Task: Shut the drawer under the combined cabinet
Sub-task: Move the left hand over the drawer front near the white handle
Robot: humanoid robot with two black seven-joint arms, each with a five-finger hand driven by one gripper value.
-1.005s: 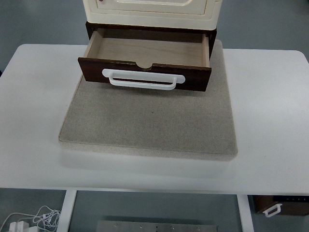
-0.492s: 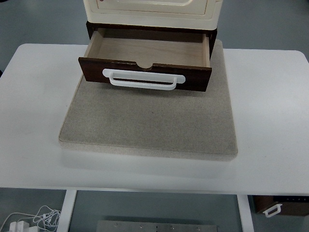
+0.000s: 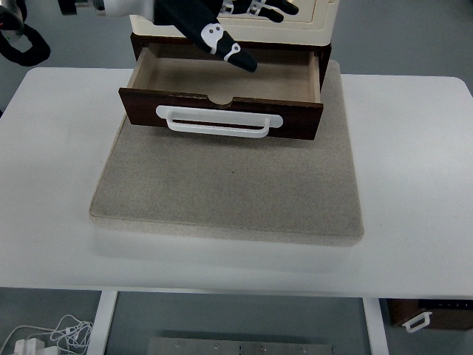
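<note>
Drawer is seen pulled open beneath the cabinet, which is cut off at the top edge. Left hand is held above it, fingers extended and empty; white marks on them cannot be read.

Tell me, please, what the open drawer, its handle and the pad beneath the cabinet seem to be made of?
Drawer: seemingly wood; the front is dark brown and smooth, the inside pale, matte, unfinished-looking board.
Handle: probably plastic; uniformly white, smooth, with rounded edges.
Pad: likely felt or dense foam; grey-beige, speckled, matte, with soft rounded edges, though the texture leaves this open.
</note>
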